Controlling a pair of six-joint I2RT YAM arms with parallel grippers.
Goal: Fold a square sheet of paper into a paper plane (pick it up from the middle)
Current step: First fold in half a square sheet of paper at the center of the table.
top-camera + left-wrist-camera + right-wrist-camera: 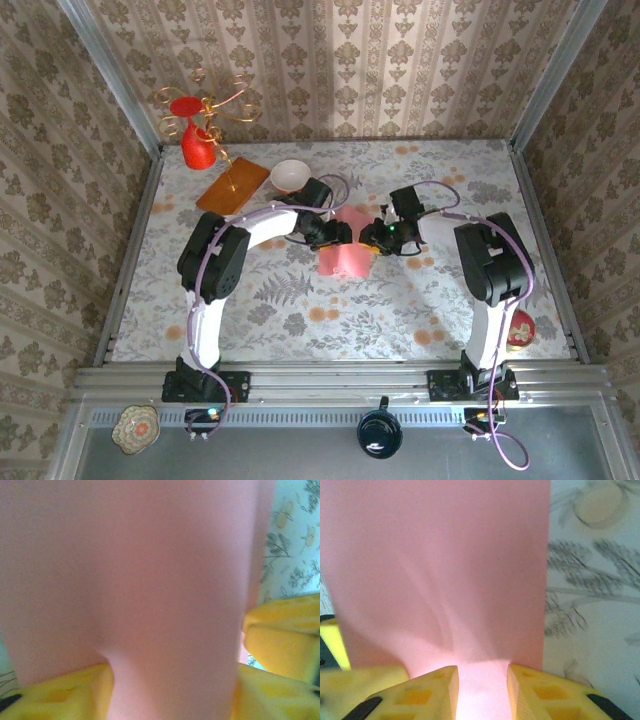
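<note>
Square sheet of paper (pixel 345 258) beneath parted fingers of right end effector (pixel 482 680), wrinkled near them; also lay between yellow fingers (pixel 65 695) of left end effector (pixel 338 233), grip there impossible to tell. Sat at middle of table (pixel 300 320), white bowl (pixel 290 175) farther back on left.

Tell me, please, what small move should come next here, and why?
Probably close the left end effector on the square sheet of paper: its fingers stand apart around the sheet, and the right end effector's fingers are also apart on it, creases radiating from them.
</note>
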